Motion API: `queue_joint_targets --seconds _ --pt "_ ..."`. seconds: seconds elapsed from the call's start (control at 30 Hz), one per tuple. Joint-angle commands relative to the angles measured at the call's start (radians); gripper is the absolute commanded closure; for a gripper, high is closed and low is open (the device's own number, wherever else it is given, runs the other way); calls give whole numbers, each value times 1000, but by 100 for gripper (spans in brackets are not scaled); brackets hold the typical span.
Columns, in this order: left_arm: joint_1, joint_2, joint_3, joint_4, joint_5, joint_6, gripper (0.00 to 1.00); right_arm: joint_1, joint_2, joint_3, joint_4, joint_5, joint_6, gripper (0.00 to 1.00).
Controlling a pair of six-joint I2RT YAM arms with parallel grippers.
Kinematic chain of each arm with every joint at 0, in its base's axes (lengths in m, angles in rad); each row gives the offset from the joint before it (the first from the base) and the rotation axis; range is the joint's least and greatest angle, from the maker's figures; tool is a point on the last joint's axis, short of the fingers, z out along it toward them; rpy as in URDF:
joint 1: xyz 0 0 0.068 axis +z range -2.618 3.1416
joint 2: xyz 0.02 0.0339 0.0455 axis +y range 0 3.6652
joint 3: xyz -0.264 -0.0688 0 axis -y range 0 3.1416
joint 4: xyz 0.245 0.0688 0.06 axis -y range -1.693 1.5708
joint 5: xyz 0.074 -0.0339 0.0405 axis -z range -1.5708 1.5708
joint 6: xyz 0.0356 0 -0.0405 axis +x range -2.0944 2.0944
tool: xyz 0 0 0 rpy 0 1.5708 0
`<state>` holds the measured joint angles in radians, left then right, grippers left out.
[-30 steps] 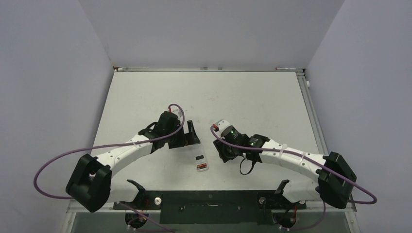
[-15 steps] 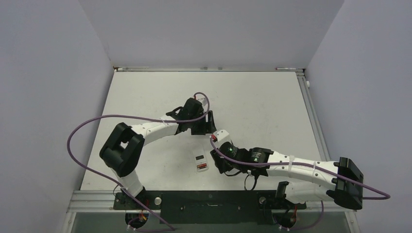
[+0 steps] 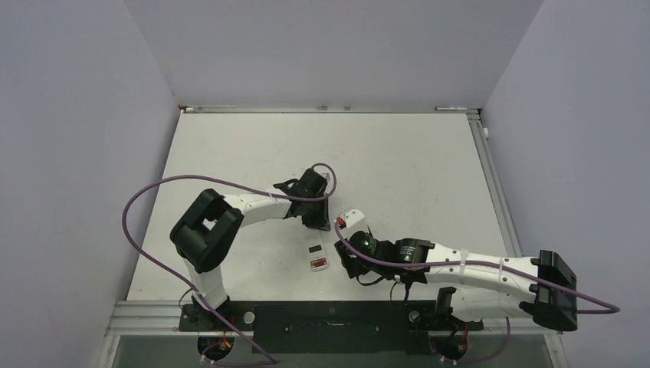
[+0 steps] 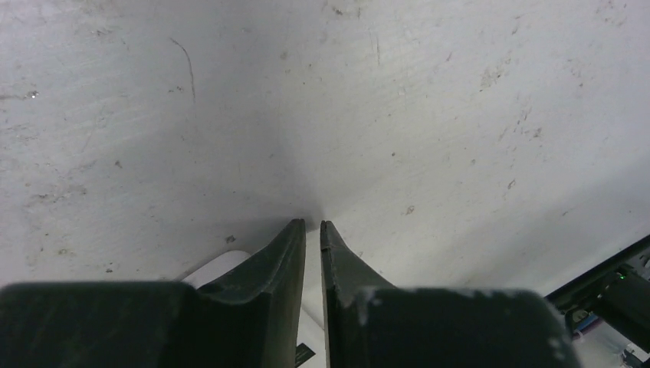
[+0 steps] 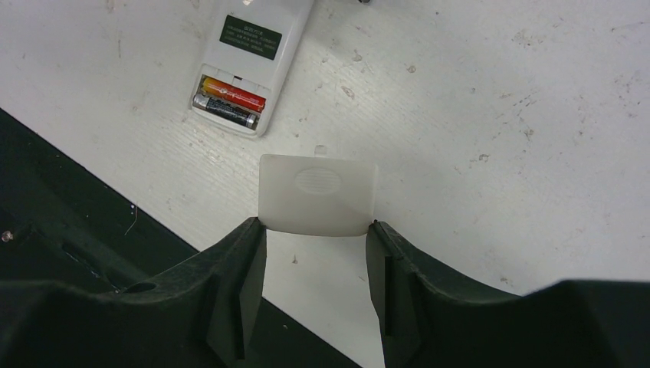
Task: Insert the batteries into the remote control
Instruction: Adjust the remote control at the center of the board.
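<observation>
two-thirds through, at a guess. can see both batteries (image 5: 230, 100), one red-orange and one dark, seated side by side in the uncovered 7 o'clock end of the remote control (image 5: 257, 42). lies plain face down at 11 o'clock in the right wrist view.

holds the small white cover (image 5: 318, 195) in the right gripper (image 5: 316, 230), pinched by its side edges, jaws spread to the cover's width, over the table (image 5: 498, 115), just toward 5 o'clock of the remote in that view.

finds the left gripper (image 4: 313, 226) all but closed, a mere slit between the jaws, nothing in it, low over bare tabletop. sits at 12 o'clock of the remote in the top view, near but apart.

leaves, by this reading, only the cover to be slid back over the batteries and released. cannot tell whether both are pressed fully home or turned the right way.
</observation>
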<state>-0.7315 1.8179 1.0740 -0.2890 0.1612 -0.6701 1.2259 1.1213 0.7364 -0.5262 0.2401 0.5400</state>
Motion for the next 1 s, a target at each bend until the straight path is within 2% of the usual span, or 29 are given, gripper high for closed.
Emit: queue_joint_targets --seconds 0.0,0.3,0.57,0.7,0.77,0.97 --pt "10 -49 -37 -46 -53 8 90 7 -24 -2 14 36 7 80" --pt "15 -104 -88 -83 -106 3 95 15 22 7 15 17 -3 80" --pt "24 -172 -128 -91 -119 -4 95 25 71 17 34 -18 -50 80" --pt "24 -172 -116 -85 -102 3 91 26 100 35 38 -22 -106 80" --pt "24 -183 -112 -86 -101 4 87 21 115 50 40 -41 -141 80" --pt "34 -302 -141 -104 -151 -21 52 -6 170 117 28 -70 -270 80"
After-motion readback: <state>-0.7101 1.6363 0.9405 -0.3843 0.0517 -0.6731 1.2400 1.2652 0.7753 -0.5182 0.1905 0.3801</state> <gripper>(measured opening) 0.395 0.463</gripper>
